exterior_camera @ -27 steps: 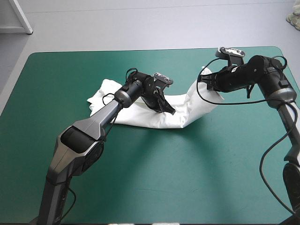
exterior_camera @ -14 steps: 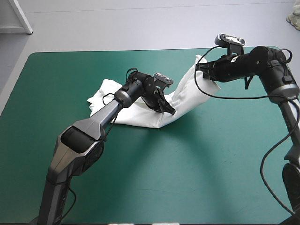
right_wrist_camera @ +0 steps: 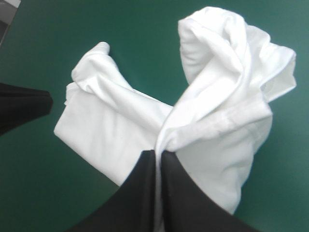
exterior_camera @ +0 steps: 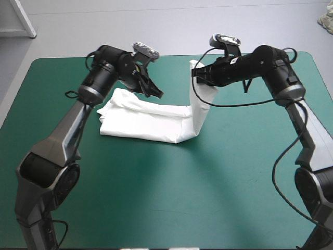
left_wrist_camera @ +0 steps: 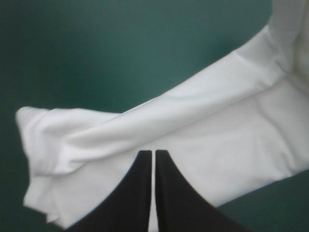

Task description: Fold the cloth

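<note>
The white T-shirt [exterior_camera: 145,122] lies as a long folded strip across the table's middle. Its right end is lifted into an upright column. My right gripper [exterior_camera: 195,73] is shut on the top of that raised end, and in the right wrist view the cloth [right_wrist_camera: 217,96] bunches out from between the black fingers at my right gripper [right_wrist_camera: 159,153]. My left gripper [exterior_camera: 158,95] hovers above the strip's far edge, shut, with nothing held. From the left wrist view, my left gripper [left_wrist_camera: 154,153] points down at the T-shirt [left_wrist_camera: 217,135] below it. The left gripper's tip [right_wrist_camera: 46,104] also shows beside the shirt.
The teal-green cover [exterior_camera: 156,198] surrounds the shirt on all sides, widest toward the near edge. The table's far edge [exterior_camera: 166,55] runs just beyond both grippers.
My left gripper came off the middle of the shirt and drew back toward the far left. My right gripper carried the shirt's right end up and leftward, standing it above the strip.
</note>
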Tool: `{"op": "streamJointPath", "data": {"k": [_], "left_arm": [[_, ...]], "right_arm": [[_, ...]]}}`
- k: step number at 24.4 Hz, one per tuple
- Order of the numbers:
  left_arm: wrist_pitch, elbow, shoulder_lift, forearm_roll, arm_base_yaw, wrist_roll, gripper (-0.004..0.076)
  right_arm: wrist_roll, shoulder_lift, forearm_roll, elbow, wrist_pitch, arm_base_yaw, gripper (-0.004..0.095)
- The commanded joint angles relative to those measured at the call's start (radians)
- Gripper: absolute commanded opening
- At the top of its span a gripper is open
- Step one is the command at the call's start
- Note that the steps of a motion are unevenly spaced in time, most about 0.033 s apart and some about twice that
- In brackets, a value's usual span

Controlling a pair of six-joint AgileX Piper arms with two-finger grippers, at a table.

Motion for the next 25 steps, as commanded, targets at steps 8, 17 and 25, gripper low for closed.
{"op": "streamJointPath", "data": {"k": [8, 17, 25], "left_arm": [[-0.129, 0.779, -0.606, 0.039, 0.309, -0.039, 0.0019], [-0.172, 1.1, -0.852, 0.032, 0.309, -0.057, 0.0019], [-0.195, 1.155, -0.906, 0.032, 0.309, -0.073, 0.0019]], "right_arm": [[0.019, 0.368, 0.09, -0.584, -0.017, 0.26, -0.0015], [-0.053, 0.603, 0.259, -0.779, -0.069, 0.372, 0.0012], [-0.097, 0.612, 0.282, -0.789, -0.064, 0.39, 0.0623]]}}
